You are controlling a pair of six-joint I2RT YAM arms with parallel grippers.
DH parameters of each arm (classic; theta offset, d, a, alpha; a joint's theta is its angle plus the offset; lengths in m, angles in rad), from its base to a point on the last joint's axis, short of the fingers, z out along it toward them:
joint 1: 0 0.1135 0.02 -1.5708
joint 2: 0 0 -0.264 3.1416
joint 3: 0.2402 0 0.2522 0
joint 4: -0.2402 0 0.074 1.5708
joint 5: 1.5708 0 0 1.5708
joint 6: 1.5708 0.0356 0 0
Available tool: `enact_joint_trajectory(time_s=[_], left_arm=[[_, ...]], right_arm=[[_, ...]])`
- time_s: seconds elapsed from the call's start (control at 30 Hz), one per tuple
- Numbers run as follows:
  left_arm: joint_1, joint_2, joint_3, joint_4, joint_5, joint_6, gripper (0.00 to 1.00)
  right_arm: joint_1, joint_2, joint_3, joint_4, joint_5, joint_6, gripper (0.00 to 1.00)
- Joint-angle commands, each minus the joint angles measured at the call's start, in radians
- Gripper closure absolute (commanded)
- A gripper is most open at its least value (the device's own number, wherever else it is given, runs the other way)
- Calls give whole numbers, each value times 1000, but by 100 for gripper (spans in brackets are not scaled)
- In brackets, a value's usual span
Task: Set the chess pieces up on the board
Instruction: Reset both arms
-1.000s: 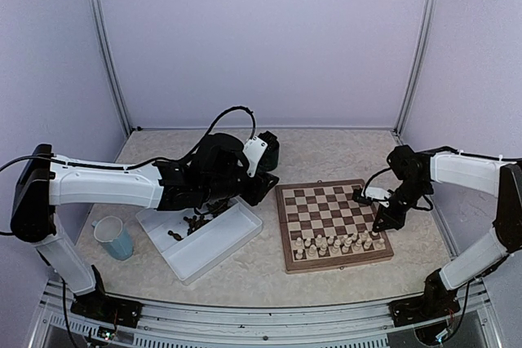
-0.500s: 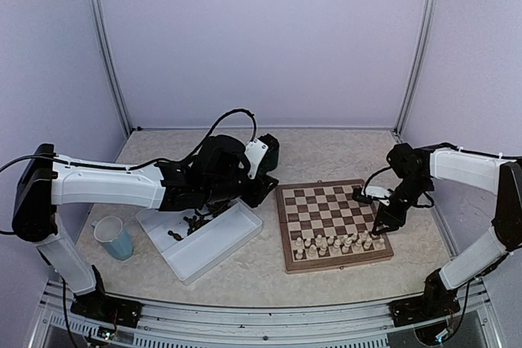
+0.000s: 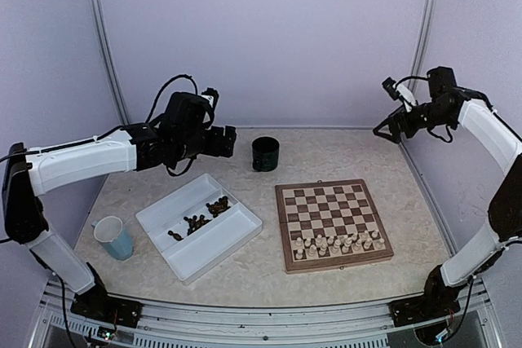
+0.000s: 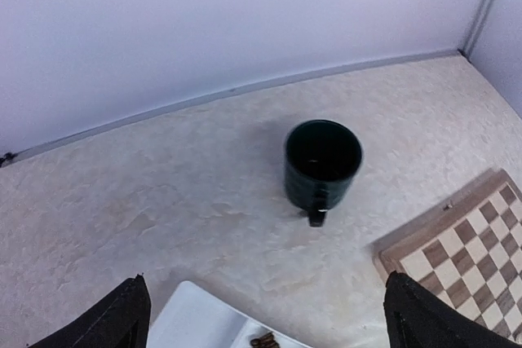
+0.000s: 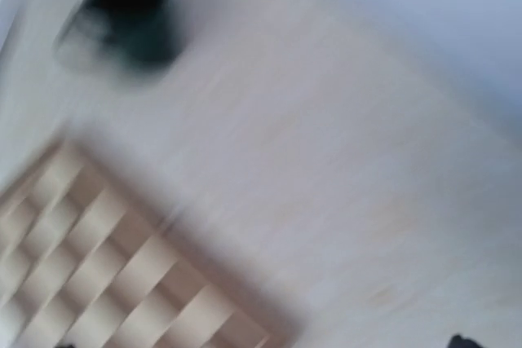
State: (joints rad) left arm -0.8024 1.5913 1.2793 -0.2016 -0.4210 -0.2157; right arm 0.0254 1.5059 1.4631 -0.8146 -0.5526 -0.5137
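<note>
The board [image 3: 330, 219] lies right of centre, with cream chess pieces [image 3: 338, 243] standing in its two near rows. Dark chess pieces [image 3: 201, 218] lie in the white tray [image 3: 214, 244]. My left gripper [image 3: 228, 143] hangs high over the back left, away from the tray. In the left wrist view its fingers [image 4: 118, 321] stand wide apart and open, with nothing between them above the tray corner [image 4: 200, 323] and the board's corner [image 4: 457, 254]. My right gripper [image 3: 390, 131] is raised near the back right corner, open and empty. The right wrist view is blurred and shows the board [image 5: 98, 258].
A dark green cup [image 3: 265, 153] stands behind the board, and it also shows in the left wrist view as the cup [image 4: 323, 162]. A light blue mug [image 3: 112, 237] stands left of the tray. Walls and upright frame posts close the back and sides.
Both arms lifted and drew back. The left gripper rose from over the tray and opened. The right gripper left the board's right edge, swung up toward the back right corner and opened.
</note>
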Motion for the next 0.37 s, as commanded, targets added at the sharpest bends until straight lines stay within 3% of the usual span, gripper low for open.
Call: enact_joint_trajectory(time_s=[0.0, 0.1, 0.17, 0.33], left_arm=[[117, -103, 0, -62, -28, -144, 1], [232, -141, -1, -91, 70, -255, 1], [279, -148, 5, -105, 123, -277, 1], [285, -156, 15, -108, 80, -231, 1]], right_arm=[[-132, 4, 35, 347, -111, 319, 1], [-133, -23, -35, 459, 18, 415, 1], [-133, -55, -96, 503, 21, 417, 1], [-133, -138, -204, 572, -29, 429, 1]])
